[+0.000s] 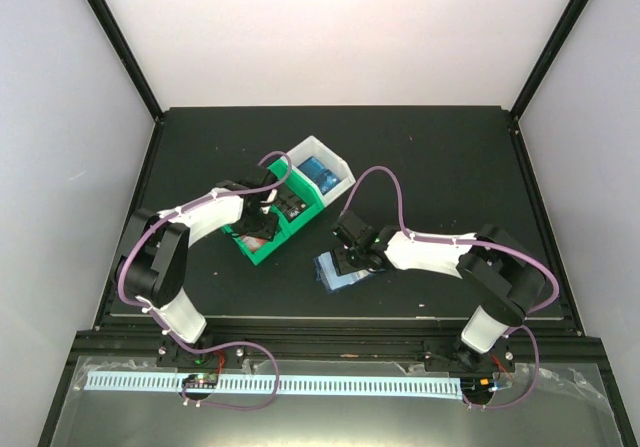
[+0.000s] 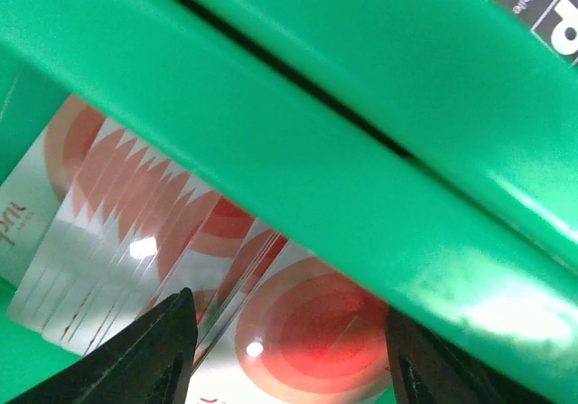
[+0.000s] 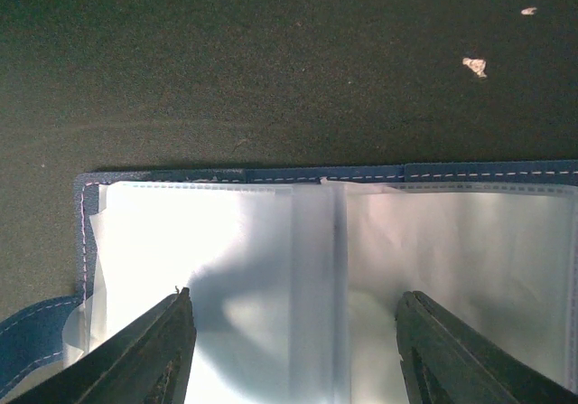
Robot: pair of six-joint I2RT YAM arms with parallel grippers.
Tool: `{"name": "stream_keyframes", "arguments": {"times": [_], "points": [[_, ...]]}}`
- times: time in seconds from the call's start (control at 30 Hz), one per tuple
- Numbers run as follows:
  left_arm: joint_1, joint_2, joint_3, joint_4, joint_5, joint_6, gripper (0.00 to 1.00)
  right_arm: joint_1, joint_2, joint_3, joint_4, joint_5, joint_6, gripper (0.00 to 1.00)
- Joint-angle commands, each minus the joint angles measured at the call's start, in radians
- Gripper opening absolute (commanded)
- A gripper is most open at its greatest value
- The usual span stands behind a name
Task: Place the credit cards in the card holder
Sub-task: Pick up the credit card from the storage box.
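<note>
Red-and-white credit cards (image 2: 298, 323) lie fanned in a compartment of the green bin (image 2: 298, 142). My left gripper (image 2: 289, 372) hangs open just above them, one finger on each side of the top card. Black credit cards (image 1: 291, 205) fill the green bin's other compartment, and blue credit cards (image 1: 322, 174) lie in the white bin (image 1: 341, 173). The dark blue card holder (image 3: 271, 175) lies open on the table, its clear sleeves (image 3: 226, 241) facing up. My right gripper (image 3: 293, 354) stands open right over the sleeves, holding nothing. From above, the card holder (image 1: 332, 276) lies partly under the right gripper (image 1: 352, 255).
The green bin (image 1: 262, 247) and the white bin sit side by side at the table's middle, left of the card holder. A green divider wall (image 2: 379, 51) runs just beside the left fingers. Small white scraps (image 3: 474, 65) lie on the black mat beyond the holder.
</note>
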Motion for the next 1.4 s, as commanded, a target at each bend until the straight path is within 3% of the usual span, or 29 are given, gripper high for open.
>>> {"name": "stream_keyframes", "arguments": {"times": [0.0, 0.27, 1.37], "points": [[0.009, -0.004, -0.003, 0.002, 0.102, -0.005, 0.57, -0.003, 0.031, -0.009, -0.002, -0.002, 0.018, 0.63], [0.011, -0.037, 0.018, -0.032, 0.12, -0.003, 0.45, -0.003, 0.032, -0.01, -0.004, 0.005, 0.021, 0.63], [0.008, -0.123, 0.015, -0.15, 0.294, 0.01, 0.27, -0.002, 0.059, -0.011, 0.011, -0.006, 0.025, 0.63]]}}
